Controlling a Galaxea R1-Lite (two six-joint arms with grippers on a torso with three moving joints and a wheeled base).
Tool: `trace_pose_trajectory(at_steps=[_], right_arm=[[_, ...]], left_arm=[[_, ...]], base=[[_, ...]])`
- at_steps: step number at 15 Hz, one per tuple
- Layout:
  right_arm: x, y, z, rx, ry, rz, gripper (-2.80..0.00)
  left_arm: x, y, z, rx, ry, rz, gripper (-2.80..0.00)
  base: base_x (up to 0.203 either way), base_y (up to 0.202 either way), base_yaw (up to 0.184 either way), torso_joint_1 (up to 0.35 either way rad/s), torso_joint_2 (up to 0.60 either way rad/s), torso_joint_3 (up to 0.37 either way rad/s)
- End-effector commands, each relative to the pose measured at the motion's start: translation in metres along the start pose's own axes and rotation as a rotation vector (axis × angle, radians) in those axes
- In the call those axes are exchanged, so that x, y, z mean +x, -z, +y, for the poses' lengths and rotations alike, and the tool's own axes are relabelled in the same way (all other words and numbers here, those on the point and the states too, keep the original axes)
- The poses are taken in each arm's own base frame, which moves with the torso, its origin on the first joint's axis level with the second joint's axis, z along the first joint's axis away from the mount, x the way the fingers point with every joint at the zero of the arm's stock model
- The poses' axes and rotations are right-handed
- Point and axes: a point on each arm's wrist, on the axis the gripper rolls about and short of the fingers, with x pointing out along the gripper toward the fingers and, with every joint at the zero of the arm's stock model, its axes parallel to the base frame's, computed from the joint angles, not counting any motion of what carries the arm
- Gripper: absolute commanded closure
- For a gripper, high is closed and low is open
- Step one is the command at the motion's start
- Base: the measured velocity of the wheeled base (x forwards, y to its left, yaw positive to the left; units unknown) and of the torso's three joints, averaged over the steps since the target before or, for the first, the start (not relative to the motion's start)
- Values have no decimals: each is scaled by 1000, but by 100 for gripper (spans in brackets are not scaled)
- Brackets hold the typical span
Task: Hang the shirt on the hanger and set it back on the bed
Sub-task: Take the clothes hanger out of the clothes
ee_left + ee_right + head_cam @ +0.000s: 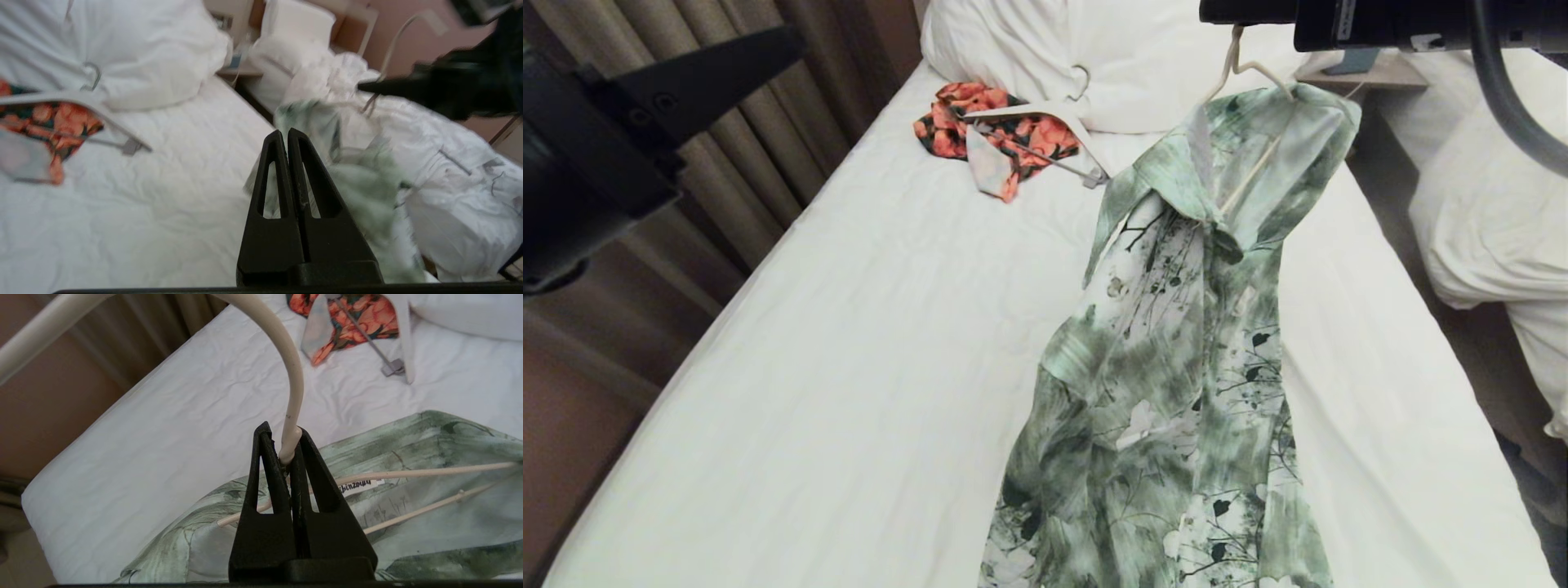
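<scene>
The shirt (1176,343) hangs on the hanger (292,396) above the bed (849,327), its hem trailing onto the sheet, so the hanging looks done and the laying down is in hand. Next, the right gripper (282,451), clamped on the hanger's neck, likely must lower it flat onto the bed. The left gripper (284,136) is closed on nothing, off to the left

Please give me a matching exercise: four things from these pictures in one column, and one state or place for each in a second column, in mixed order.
1. right hand
2. left hand
3. shirt
4. orange-red garment

a. lies near the pillow
b. shut, holding nothing
c. hangs over the bed
d. shut on the hanger's neck

Pairs: 1-d, 2-b, 3-c, 4-a
</scene>
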Motion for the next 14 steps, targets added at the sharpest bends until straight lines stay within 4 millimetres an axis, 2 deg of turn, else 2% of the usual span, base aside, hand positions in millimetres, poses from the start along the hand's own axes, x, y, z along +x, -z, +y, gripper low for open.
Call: trace_pose_trajectory(at_steps=[1, 6, 10, 14], right_arm=[[-2, -1, -4, 0, 16, -3, 0], [-6, 1, -14, -2, 110, 7, 0], [-7, 0, -19, -55, 140, 7, 0], [-4, -7, -20, -75, 163, -64, 0]], left_arm=[[2, -1, 3, -5, -18, 38, 0], [7, -4, 16, -7, -120, 126, 0], [7, -4, 17, -5, -125, 127, 0], [7, -4, 17, -5, -124, 127, 0]], base=[[0, 0, 0, 101, -460, -330], [0, 0, 0, 139, -495, -361], [0, 0, 0, 179, -537, -360], [0, 0, 0, 214, -575, -370]])
